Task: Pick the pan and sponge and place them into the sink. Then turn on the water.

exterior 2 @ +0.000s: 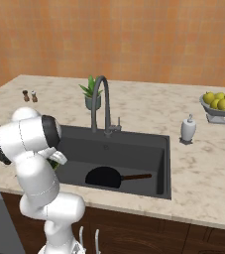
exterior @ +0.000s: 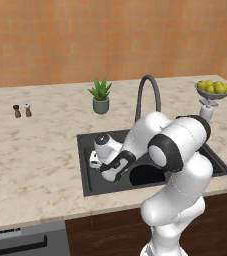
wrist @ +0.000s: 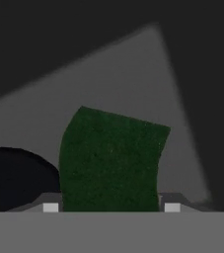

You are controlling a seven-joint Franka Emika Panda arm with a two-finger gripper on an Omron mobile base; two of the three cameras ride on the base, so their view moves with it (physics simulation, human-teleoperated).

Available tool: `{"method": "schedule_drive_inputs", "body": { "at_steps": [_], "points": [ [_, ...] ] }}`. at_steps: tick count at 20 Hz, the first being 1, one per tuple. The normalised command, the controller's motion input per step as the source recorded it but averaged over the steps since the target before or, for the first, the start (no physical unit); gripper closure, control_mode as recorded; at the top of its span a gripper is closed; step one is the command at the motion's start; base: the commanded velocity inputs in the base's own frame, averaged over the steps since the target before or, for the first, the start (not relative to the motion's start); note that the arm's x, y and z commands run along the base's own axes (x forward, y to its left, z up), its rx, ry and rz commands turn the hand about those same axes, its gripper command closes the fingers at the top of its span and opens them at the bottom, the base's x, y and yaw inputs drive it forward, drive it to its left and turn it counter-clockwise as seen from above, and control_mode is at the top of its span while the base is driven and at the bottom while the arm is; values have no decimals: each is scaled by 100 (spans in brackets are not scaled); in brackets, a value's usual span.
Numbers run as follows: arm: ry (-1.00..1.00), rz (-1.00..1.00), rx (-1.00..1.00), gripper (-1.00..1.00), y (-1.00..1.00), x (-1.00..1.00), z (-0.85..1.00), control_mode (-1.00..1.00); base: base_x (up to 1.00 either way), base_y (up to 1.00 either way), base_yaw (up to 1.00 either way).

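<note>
The white arm is seen rising from the base and folded forward, its dark-jointed elbow raised high and the forearm angled down toward the front. The wrist is bent downward and the gripper (exterior: 93, 161) is held low, with the hand pointed down. In the hand view the two finger tips (wrist: 51, 207) are seen set apart at the bottom of the frame, and a green block is held between them, so the jaws are closed on it.

- Potted plant (exterior: 100, 96) standing upright behind the basin;
- fruit bowl (exterior 2: 219, 106) far right, soap dispenser (exterior 2: 188, 128) near it;
- two little shakers (exterior: 22, 110) side by side, left.
</note>
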Motion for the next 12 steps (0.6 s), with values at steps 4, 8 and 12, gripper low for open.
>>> {"method": "schedule_drive_inputs", "body": {
  "at_steps": [4, 8, 12],
  "points": [
    [0, 0, -4, 100, -34, 20, -31, -100, 0, 0, 0],
    [0, 0, 0, 100, -57, 14, -27, -100, 0, 0, 0],
    [0, 0, 0, 100, -20, 16, -31, -100, 0, 0, 0]
  ]
}}
